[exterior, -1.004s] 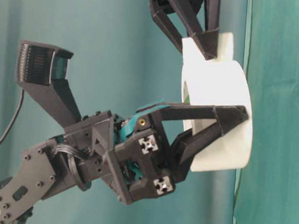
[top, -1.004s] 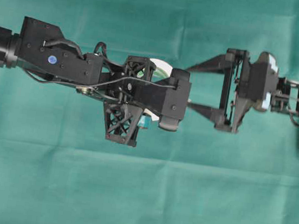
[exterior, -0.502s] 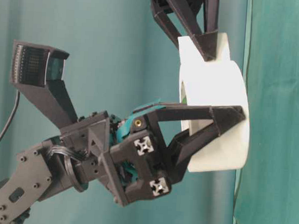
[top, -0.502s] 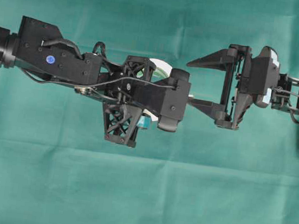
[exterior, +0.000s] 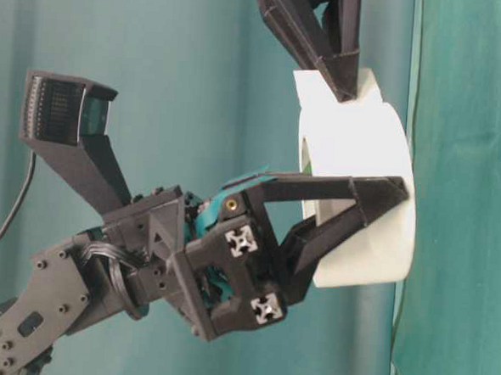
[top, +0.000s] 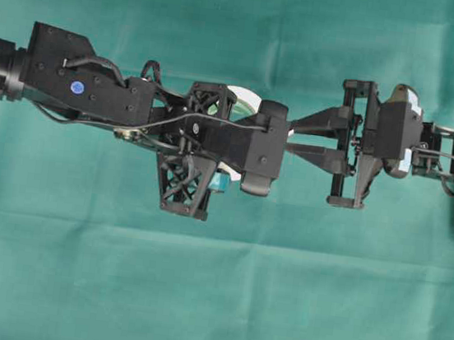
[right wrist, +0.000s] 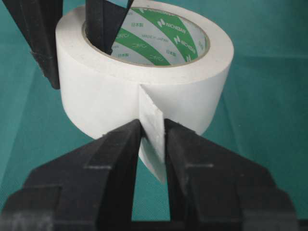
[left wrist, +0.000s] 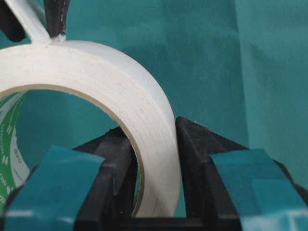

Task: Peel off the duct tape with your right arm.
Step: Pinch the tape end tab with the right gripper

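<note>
- I see the wide white duct tape roll (right wrist: 144,72) with its green-printed core held above the green cloth (top: 211,301).
- My left lattice-fingered gripper (left wrist: 154,159) clamps the roll's wall.
- My right pointed-finger gripper (right wrist: 153,137) is still slightly open around the loose white strip end (right wrist: 153,139).

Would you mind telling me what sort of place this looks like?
Probably a robotics lab bench: a green cloth covering the table, two black arms with wrist cameras, and one roll of duct tape as the only prop.
</note>
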{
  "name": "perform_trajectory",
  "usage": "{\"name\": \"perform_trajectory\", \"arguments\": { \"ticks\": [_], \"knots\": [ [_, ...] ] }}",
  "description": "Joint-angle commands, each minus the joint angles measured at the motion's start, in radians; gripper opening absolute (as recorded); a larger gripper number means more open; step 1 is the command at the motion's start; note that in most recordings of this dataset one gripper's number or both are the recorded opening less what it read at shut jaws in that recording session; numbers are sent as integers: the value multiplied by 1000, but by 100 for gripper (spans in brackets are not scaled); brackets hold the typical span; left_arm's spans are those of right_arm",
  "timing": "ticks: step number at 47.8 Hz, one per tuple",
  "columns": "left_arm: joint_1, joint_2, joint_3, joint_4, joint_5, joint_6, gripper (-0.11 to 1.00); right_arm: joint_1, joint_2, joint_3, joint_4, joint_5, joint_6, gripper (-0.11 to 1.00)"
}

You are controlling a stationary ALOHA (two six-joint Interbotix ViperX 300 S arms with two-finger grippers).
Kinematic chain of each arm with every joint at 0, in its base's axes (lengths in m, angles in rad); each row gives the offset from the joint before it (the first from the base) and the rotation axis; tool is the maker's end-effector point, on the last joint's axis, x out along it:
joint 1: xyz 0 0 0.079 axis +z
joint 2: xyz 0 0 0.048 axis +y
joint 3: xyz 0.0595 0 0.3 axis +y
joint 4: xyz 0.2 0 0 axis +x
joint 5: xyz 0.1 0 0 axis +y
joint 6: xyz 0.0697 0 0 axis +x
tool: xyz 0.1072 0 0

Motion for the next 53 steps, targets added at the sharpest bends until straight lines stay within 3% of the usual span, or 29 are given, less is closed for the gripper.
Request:
{"name": "perform_trajectory", "arguments": {
  "ticks": [1, 42, 53],
  "knots": [
    [-2, -41, -14, 3, -5, 2, 21, 3, -12, -8, -9, -9, 2, -5],
    [-2, -48, -5, 3, -5, 2, 21, 3, -12, -6, -8, -11, 2, -9],
    [-11, -48, 2, 3, -5, 8, 21, -18, -12, 0, 17, -11, 0, -9]
  ]
}}
